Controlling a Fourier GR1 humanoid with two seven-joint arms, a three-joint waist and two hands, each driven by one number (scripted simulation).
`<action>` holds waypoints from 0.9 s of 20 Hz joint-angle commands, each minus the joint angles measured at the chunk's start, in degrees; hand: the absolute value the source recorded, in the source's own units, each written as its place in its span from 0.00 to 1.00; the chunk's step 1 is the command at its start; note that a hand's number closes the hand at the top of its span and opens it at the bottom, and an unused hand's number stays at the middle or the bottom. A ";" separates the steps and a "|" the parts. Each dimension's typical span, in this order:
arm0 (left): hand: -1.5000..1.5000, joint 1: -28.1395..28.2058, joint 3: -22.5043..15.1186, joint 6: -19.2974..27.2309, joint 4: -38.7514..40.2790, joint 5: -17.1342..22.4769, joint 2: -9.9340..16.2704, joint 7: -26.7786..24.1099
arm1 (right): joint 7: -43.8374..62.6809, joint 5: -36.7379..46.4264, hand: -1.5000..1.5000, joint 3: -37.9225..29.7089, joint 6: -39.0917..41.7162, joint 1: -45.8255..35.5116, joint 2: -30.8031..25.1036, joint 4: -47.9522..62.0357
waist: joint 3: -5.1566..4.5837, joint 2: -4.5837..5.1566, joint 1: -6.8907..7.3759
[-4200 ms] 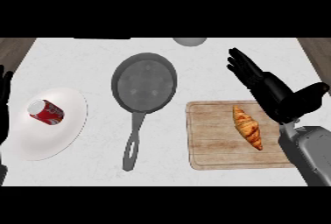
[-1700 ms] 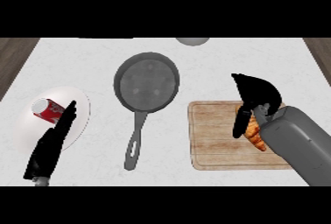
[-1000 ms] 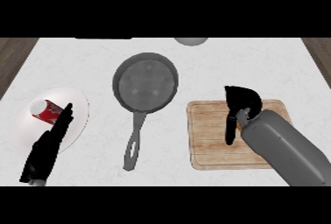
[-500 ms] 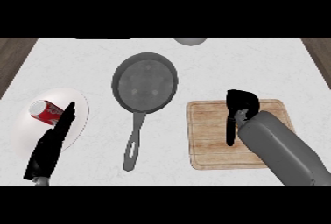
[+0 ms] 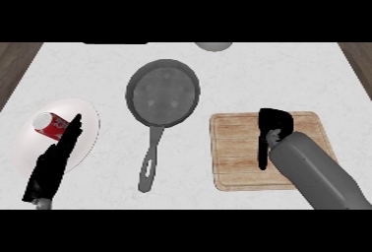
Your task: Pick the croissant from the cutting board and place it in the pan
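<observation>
The right hand [image 5: 273,129] is curling down over the board [image 5: 236,147] at the right of the frame, covering the croissant that was lying bare there seconds ago, so a grasp is likely forming. The pan [image 5: 163,93] is waiting at upper centre, while the left hand [image 5: 54,160] is lying straight-fingered at lower left.

The right hand [image 5: 272,129] points down at near right, fingers curled under. The left hand [image 5: 56,160] lies at near left, fingers straight.

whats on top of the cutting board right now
The right hand is over the cutting board, fingers curled downward, with its grey forearm across the board's right part. No croissant shows; whatever lies beneath the hand is covered, so whether it holds the croissant cannot be told.
</observation>
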 commanded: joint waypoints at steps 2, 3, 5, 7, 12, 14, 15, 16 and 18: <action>0.50 0.71 0.38 -0.53 0.98 -1.74 -1.60 -1.36 | 2.13 4.63 0.00 -0.65 -0.02 1.35 2.47 4.19 | 0.02 0.09 0.15; 0.50 0.38 0.53 -0.27 -2.31 -1.98 -1.05 1.82 | 4.37 2.92 0.00 -3.60 3.43 -1.05 1.90 3.43 | 0.03 0.02 0.14; 0.50 5.77 1.94 -2.77 -2.99 0.40 -0.22 -3.21 | -2.39 6.14 0.00 -2.63 -0.66 2.40 -0.82 6.07 | 0.02 0.04 0.40; 0.50 1.47 -2.32 1.42 -3.46 -5.27 -5.11 2.81 | 0.36 6.40 0.00 -4.76 2.23 2.03 1.13 2.58 | 0.03 0.01 -0.11; 0.50 1.06 2.50 -2.80 -0.79 -3.56 -4.57 0.32 | -6.17 12.71 1.00 -6.12 -4.09 6.64 3.10 3.59 | 0.03 0.05 -0.03; 0.50 2.64 3.59 -3.49 -2.77 -4.07 -3.23 -0.23 | -5.18 12.35 1.00 -8.20 -3.98 6.32 5.05 3.78 | 0.03 0.02 0.09; 0.50 3.17 1.11 -1.01 -6.09 -6.32 -5.31 4.23 | -4.31 12.10 1.00 -8.82 -2.65 5.55 6.04 3.04 | 0.04 0.00 0.11; 0.50 2.17 3.16 -4.34 -2.28 -4.04 -3.96 -0.27 | -10.18 12.91 1.00 -9.86 -5.05 5.56 3.80 8.55 | 0.04 0.11 0.20; 0.50 5.35 2.32 -3.13 -6.07 -5.63 -3.82 0.97 | -7.20 12.78 1.00 -9.94 -5.67 5.68 7.85 8.27 | 0.04 0.06 0.40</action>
